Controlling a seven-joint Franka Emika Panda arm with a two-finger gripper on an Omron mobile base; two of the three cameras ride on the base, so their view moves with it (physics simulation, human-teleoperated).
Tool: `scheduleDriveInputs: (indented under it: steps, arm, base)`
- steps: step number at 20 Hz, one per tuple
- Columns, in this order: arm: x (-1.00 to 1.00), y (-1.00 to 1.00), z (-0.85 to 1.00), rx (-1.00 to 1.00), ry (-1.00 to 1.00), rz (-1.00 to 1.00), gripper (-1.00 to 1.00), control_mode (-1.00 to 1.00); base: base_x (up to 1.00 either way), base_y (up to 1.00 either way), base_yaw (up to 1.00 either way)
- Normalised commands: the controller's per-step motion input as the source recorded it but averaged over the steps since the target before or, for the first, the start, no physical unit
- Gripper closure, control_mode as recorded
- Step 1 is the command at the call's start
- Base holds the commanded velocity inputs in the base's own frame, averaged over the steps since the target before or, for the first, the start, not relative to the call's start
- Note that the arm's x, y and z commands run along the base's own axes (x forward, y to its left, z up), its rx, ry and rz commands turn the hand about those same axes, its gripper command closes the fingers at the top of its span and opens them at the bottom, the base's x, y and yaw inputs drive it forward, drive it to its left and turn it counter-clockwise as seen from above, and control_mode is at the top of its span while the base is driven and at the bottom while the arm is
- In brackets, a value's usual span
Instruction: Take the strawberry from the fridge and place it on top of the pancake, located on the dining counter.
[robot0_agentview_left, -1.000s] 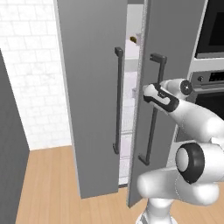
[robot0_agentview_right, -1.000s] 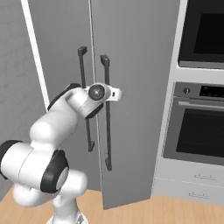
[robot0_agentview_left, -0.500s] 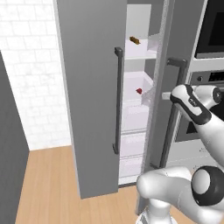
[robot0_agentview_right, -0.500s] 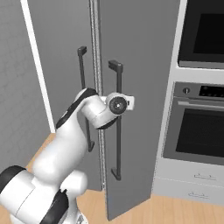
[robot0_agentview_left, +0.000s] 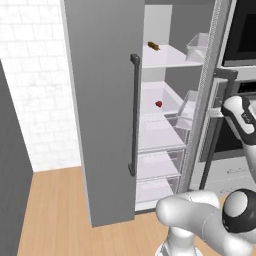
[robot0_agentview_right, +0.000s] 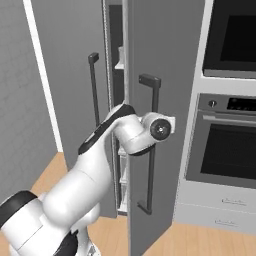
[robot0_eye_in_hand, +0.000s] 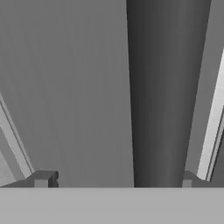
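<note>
— Two doors on the fridge (robot0_agentview_left: 107, 125), and we see the right-hand one (robot0_agentview_right: 165, 125) swung partly out. Where is our tool (robot0_eye_in_hand: 114, 181)?

— We have it at that door's dark bar handle (robot0_agentview_right: 151, 145). From the hand camera the handle (robot0_eye_in_hand: 159, 92) runs straight up between our two fingertips (robot0_eye_in_hand: 43, 178), which stand wide apart on either side of it, so we count the tool as released, gripping nothing.

— And the strawberry (robot0_agentview_left: 158, 104)?

— We spot it from the left base camera, a tiny red dot lying on a white middle shelf (robot0_agentview_left: 162, 112) inside the fridge, well apart from our tool. One shelf higher we see a small brown-and-orange item (robot0_agentview_left: 153, 46), and clear bins (robot0_agentview_left: 198, 47) sit to the right on the inside of the open door.

— What stands beside the fridge?

— We see black-windowed wall ovens (robot0_agentview_right: 227, 140) just to its right, and a light wood floor (robot0_agentview_left: 55, 210) below.
</note>
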Motion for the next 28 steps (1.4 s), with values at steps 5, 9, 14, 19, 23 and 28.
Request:
scheduleDriveInputs:
  steps: [5, 9, 14, 19, 23, 28]
  arm:
    - [0.45, -0.38, -0.25, 0.08, -0.13, 0.23, -1.0, -1.0]
    - [0.6, 0.11, -0.14, 0.01, -0.27, 0.24, -1.0, -1.0]
    - [0.0, -0.12, 0.07, 0.0, -0.13, 0.24, -1.0, -1.0]
    - [-0.18, -0.48, 0.06, 0.0, 0.0, 0.07, -1.0, -1.0]
    - [-0.61, -0.2, 0.37, -0.04, -0.06, -0.01, -1.0, -1.0]
    - [-0.65, 0.62, 0.39, -0.31, -0.05, -0.23, -1.0, -1.0]
  base:
    - [0.0, 0.0, 0.0]
    - [0.0, 0.0, 0.0]
    - [0.0, 0.0, 0.0]
    - [0.0, 0.0, 0.0]
    - [0.0, 0.0, 0.0]
    - [0.0, 0.0, 0.0]
